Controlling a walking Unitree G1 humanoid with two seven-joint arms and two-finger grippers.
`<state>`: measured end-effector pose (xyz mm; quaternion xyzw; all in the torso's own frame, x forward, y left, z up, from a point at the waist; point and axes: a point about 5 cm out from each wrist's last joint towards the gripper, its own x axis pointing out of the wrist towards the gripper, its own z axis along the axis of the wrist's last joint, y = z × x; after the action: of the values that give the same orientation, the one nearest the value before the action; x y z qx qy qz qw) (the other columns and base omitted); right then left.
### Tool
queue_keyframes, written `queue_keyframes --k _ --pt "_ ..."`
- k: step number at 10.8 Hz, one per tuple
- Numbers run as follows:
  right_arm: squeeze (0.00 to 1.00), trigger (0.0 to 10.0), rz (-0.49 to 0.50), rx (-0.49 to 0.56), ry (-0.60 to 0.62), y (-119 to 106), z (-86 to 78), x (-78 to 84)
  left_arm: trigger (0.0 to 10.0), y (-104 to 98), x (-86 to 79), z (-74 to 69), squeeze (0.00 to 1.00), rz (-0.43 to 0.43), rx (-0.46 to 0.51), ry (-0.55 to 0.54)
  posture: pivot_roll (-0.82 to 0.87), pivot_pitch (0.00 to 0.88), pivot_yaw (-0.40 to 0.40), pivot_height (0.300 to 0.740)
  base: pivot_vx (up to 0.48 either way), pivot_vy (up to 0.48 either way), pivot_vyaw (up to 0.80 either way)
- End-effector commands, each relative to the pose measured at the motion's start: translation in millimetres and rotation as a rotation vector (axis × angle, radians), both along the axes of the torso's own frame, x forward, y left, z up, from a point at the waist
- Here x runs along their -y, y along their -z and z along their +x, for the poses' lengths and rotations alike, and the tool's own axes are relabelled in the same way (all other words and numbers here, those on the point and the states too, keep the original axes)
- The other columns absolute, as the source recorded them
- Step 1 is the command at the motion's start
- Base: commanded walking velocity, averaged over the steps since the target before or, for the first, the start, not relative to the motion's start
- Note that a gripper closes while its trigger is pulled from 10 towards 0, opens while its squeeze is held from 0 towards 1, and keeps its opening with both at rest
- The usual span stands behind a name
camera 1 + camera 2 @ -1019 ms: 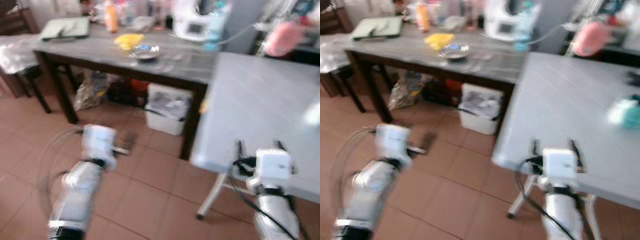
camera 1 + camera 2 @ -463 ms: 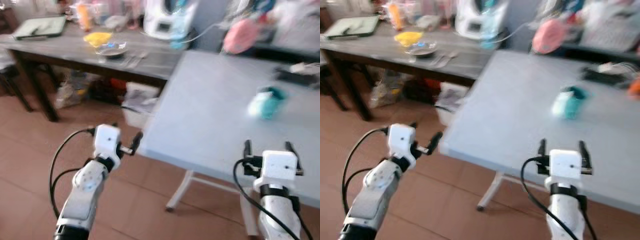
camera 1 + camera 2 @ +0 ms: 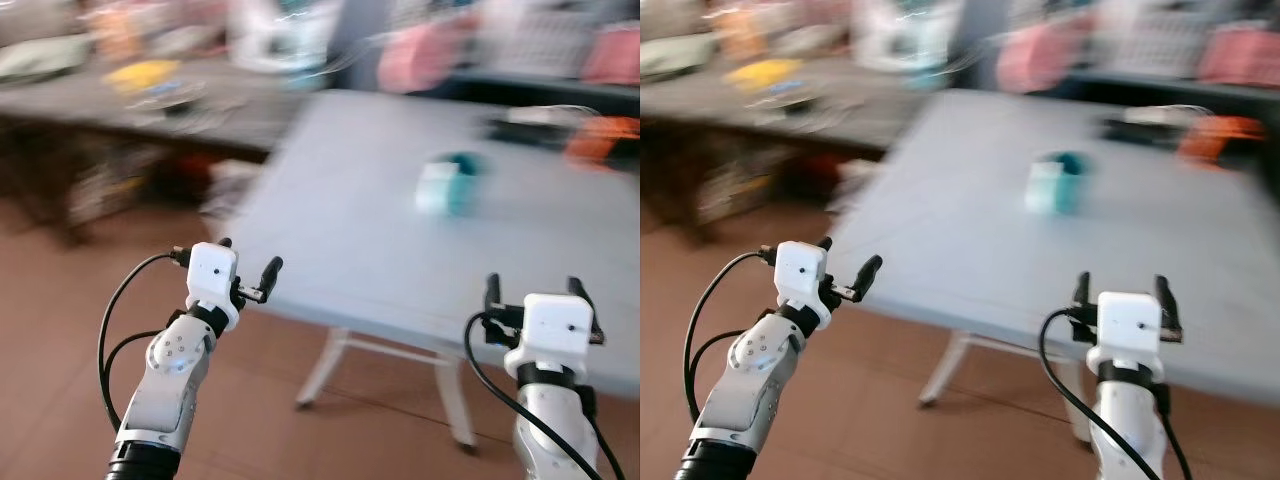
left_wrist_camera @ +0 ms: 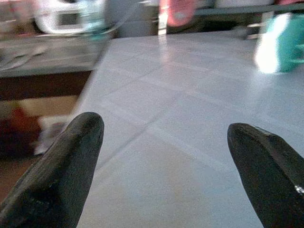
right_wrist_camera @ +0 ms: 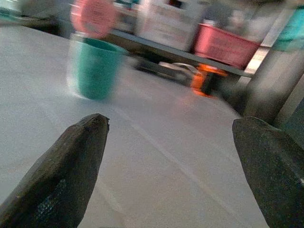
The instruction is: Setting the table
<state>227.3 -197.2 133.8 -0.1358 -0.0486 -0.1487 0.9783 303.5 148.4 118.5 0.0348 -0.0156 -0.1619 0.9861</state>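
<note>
Left eye view: a pale grey table (image 3: 380,230), barely set, carries one teal plastic cup (image 3: 447,187) toward its far side; nearer, the left gripper (image 3: 245,280) and right gripper (image 3: 537,297) hover spread wide, empty

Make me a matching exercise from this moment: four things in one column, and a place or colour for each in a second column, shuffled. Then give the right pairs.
Things:
1. teal cup
2. left gripper
3. right gripper
4. orange object

Places or colours:
A. at the grey table's far right, blurred
B. over the table's near left corner
C. standing near the middle of the table
D. at the table's near edge, jaws open

Pairs: 1-C, 2-B, 3-D, 4-A
</note>
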Motion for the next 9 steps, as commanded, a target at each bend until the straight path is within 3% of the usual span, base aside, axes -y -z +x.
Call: queue_keyframes --k 1,3,9 --pt "0.00 10.0 0.000 0.000 0.001 -0.6 -0.4 -1.3 10.0 0.7 -4.5 2.1 0.00 0.004 -0.008 -0.022 0.16 0.043 -0.005 0.740 0.000 0.000 -0.79" --pt "0.00 10.0 0.001 -0.001 -0.001 -0.4 -0.1 -1.8 10.0 -0.5 -2.9 3.7 0.00 -0.002 -0.006 -0.024 0.15 0.043 -0.003 0.740 0.000 0.000 -0.77" --pt "0.00 10.0 0.008 0.009 -0.025 -0.9 5.2 -9.7 10.0 -8.1 3.1 8.3 0.00 -0.009 0.023 0.028 0.15 0.064 0.003 0.740 0.000 0.000 0.00"
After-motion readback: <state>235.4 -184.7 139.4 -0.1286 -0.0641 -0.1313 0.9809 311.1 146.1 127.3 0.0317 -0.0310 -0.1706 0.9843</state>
